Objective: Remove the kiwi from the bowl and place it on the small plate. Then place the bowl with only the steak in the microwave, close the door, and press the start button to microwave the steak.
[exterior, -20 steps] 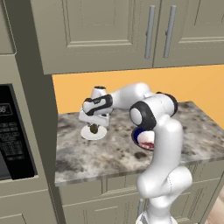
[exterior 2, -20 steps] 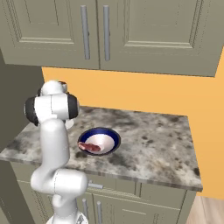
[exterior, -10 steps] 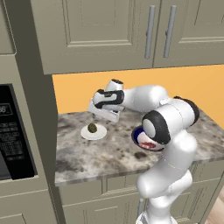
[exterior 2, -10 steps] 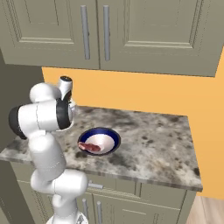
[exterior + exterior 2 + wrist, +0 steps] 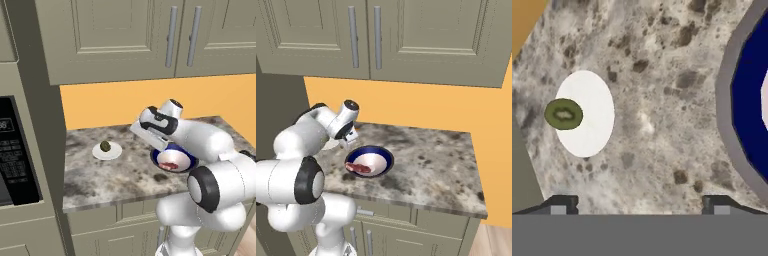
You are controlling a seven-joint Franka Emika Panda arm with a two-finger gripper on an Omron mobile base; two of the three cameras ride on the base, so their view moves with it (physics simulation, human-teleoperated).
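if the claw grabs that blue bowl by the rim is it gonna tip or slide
The bowl looks rigid and shallow with a wide rim, so it probably lifts stiffly. The steak lies toward one side, so it may tilt slightly that way. On the smooth counter, a nudge would likely slide it rather than tip it.

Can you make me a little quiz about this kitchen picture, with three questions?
1. True or false: the kiwi lies on the plate.
2. What is left in the bowl? A) steak B) kiwi C) nothing
3. Fill in: the gripper is ____ and holds nothing.

Key:
1. True. The kiwi sits near the plate's edge.
2. A. The steak alone lies in the bowl.
3. Open. Its fingertips stand wide apart above the counter, between plate and bowl.
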